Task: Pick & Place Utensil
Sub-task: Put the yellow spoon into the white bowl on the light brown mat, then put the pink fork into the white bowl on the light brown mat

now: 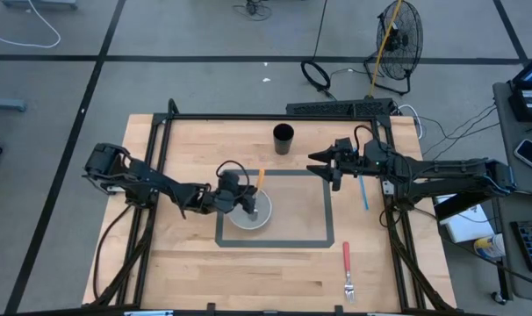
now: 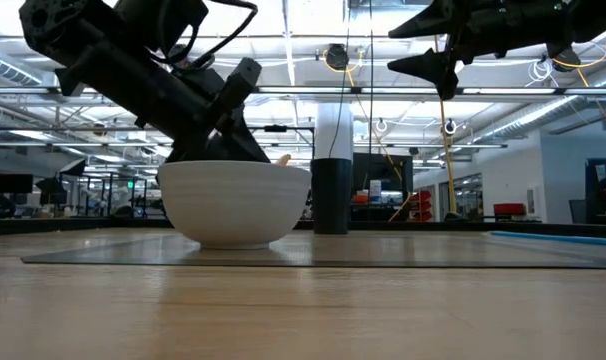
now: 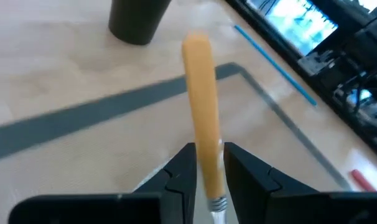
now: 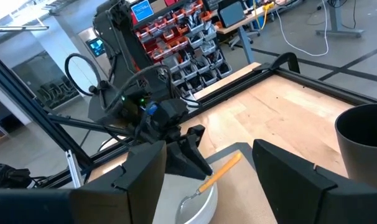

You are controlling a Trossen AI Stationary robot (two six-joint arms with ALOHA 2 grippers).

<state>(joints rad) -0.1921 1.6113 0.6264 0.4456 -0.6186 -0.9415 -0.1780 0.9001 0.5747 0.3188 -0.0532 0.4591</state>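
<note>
- Orange-handled utensil [image 3: 201, 106] sits head-down in the white bowl [image 1: 249, 213], handle angled up over the rim toward the black cup [image 1: 283, 139].
- Left end effector [image 3: 207, 165] is clenched on the handle near its metal neck; low grip likely chosen to steer the head into the bowl.
- Bowl sits inside the taped rectangle [image 1: 329, 217] on the counter [image 1: 248, 272], apparently the drop zone.
- Right end effector [image 4: 207, 168] hovers released, raised near the rectangle's far corner, well clear.
- Red fork [image 1: 346, 268] and blue stick [image 1: 363, 191] lie outside the tape, untouched.
</note>
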